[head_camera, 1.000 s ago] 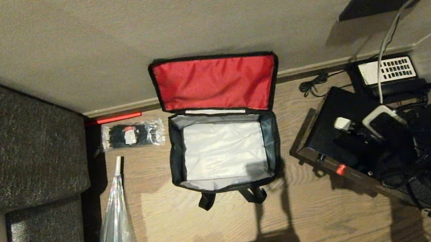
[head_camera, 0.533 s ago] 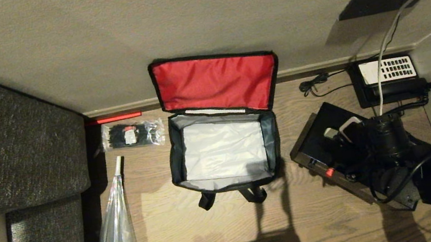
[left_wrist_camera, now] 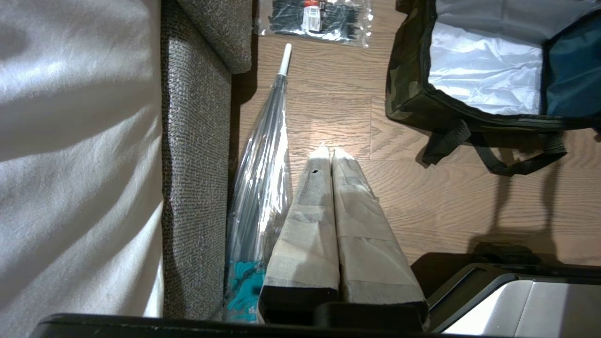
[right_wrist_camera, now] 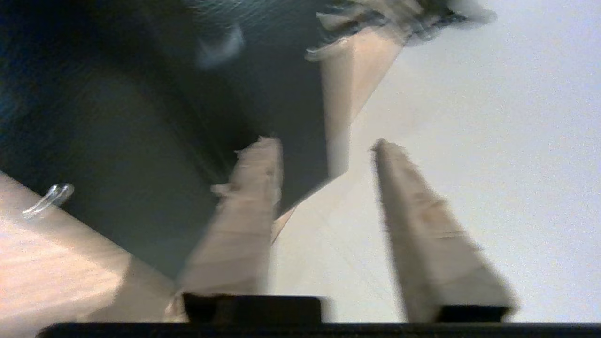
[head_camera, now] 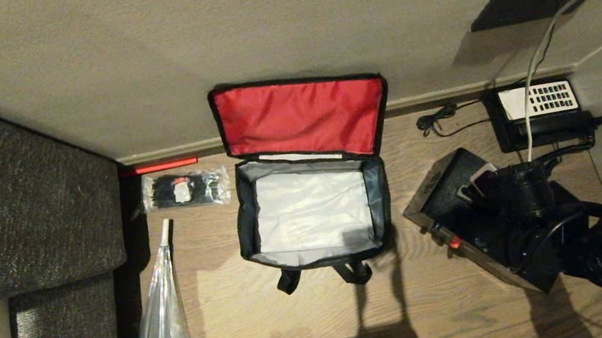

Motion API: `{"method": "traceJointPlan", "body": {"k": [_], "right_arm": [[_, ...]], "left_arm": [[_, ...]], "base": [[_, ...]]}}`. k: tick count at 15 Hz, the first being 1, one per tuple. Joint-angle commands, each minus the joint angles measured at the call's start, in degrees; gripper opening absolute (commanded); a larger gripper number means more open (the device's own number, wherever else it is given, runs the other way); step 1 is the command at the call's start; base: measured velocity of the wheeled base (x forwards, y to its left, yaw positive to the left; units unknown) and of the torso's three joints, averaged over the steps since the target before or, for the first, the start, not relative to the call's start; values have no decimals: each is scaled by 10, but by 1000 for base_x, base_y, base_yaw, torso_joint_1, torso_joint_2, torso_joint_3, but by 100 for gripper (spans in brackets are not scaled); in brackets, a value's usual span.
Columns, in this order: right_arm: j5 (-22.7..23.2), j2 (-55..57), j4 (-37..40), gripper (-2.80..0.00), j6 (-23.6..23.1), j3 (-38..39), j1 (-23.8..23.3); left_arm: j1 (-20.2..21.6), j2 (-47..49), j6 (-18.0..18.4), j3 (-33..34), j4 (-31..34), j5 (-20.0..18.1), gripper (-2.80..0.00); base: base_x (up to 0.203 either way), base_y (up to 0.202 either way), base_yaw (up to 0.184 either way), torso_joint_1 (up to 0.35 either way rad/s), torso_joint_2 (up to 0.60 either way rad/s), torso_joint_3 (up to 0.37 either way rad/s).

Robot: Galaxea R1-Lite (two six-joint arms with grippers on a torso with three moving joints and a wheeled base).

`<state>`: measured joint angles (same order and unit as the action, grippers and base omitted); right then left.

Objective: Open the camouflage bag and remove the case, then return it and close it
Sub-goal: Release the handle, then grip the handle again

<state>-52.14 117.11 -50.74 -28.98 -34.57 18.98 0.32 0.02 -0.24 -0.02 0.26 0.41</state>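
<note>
Wooden floor (head_camera: 316,327) before you holds the camouflage bag (head_camera: 314,214), lid up, grey inside bare. Right of it lies the case (head_camera: 447,192) under your right gripper (right_wrist_camera: 328,145), fingers parted; left gripper (left_wrist_camera: 327,151) clenched.

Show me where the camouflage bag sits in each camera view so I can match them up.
Head view: the camouflage bag stands at the centre, lid open against the wall.
Left wrist view: upper right corner, camouflage side and grey inside showing.
Right wrist view: not in it.
Shared landmark: the packet of black ties, on the floor beside the bag.
</note>
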Motion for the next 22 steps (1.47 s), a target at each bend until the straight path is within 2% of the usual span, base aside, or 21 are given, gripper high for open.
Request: {"method": "traceJointPlan", "body": {"k": [1,3,6,7,8,10,14,17,20,22], "right_arm": [[13,9,6,0,-5,8,-3],[29,-19,11,0,-5,21,-1],[57,-130,36,0,-12,59,9],[62,-176,54,-120,-12,73,11],[67,-236,79,-280,-13,87,12],[79,-338,148,-280,-11,111,14],[89,-552,327,-280,28,144,15],[80,-711,405,-280,23,193,11],[106,-870,508,-280,18,229,-38],[140,-934,567,-280,51,254,-116]], "left_arm": [[0,-1,0,2,0,0,-280],[0,-1,0,2,0,0,-280],[0,-1,0,2,0,0,-280],[0,-1,0,2,0,0,-280],[0,-1,0,2,0,0,-280],[0,-1,0,2,0,0,-280],[0,-1,0,2,0,0,-280],[0,-1,0,2,0,0,-280],[0,-1,0,2,0,0,-280],[0,-1,0,2,0,0,-280]], "base": [[0,0,0,0,0,0],[0,0,0,0,0,0],[0,0,0,0,0,0],[0,0,0,0,0,0],[0,0,0,0,0,0],[0,0,0,0,0,0],[0,0,0,0,0,0],[0,0,0,0,0,0],[0,0,0,0,0,0],[0,0,0,0,0,0]]}}
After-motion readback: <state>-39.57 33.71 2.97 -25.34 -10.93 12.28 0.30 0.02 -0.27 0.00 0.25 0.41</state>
